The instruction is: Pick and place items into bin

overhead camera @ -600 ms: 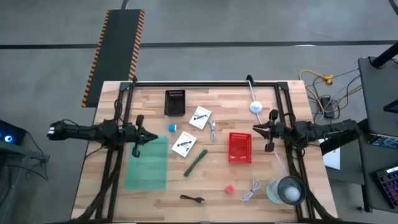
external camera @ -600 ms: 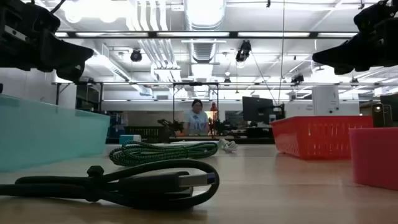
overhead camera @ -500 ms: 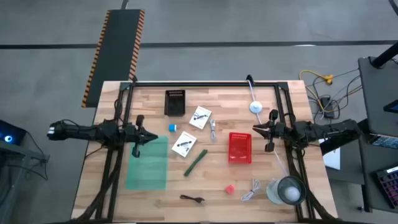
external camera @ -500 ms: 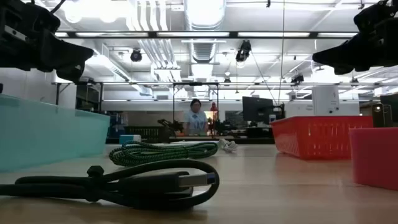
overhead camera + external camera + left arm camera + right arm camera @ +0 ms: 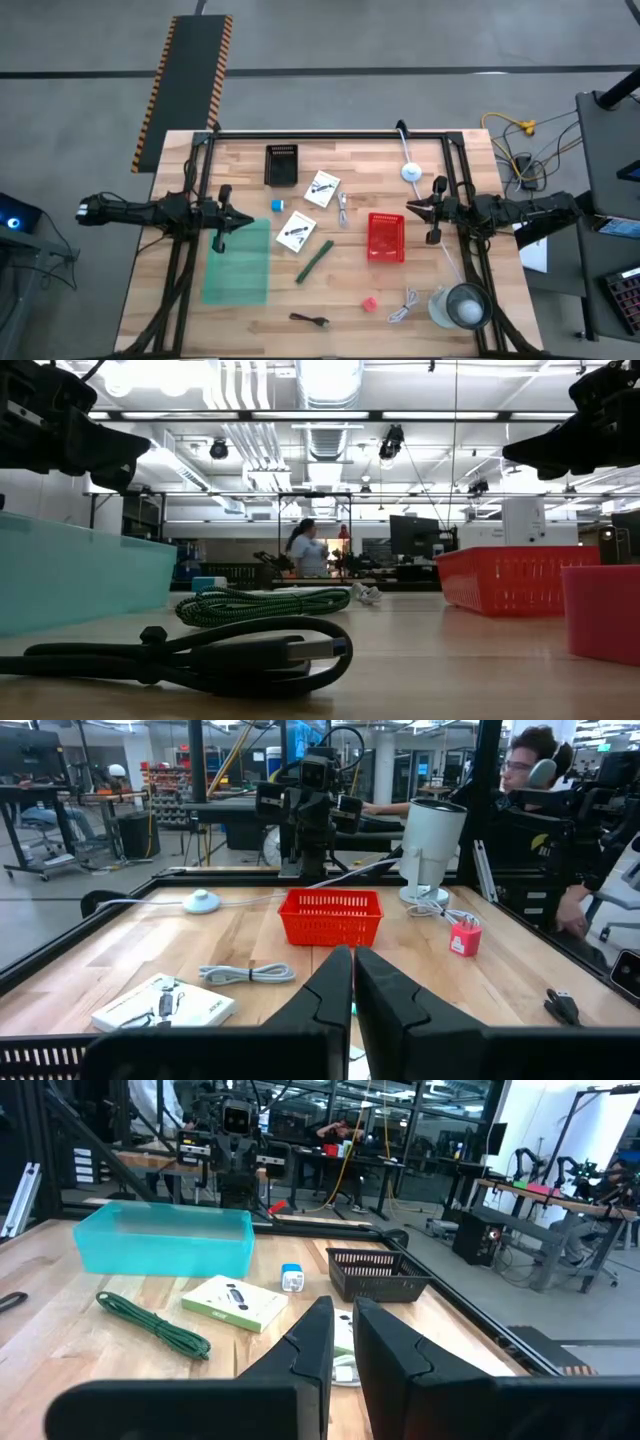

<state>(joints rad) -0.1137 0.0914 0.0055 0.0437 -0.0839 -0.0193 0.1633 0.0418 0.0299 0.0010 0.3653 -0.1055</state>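
My left gripper (image 5: 245, 217) hangs shut above the table's left side, over the far edge of the teal bin (image 5: 238, 261), and holds nothing. My right gripper (image 5: 408, 208) hangs shut on the right, just beyond the red basket (image 5: 386, 237), also with nothing in it. Between them on the wood lie a blue cube (image 5: 276, 205), two white packets (image 5: 322, 188) (image 5: 295, 231), a bundled green cord (image 5: 314, 261) and a white cable (image 5: 342, 208). Near the front edge lie a red cube (image 5: 369, 303), a black cable (image 5: 310, 319) and another white cable (image 5: 403, 306).
A black mesh basket (image 5: 282, 165) stands at the far middle. A large round white device (image 5: 462, 306) sits at the near right corner. A white puck with a cord (image 5: 411, 171) lies at the far right. Black frame rails run along both sides of the table. A person sits beyond the right side (image 5: 540, 810).
Both arms and all the items have kept still. A person far behind the table has shifted a little to the left in the low view.
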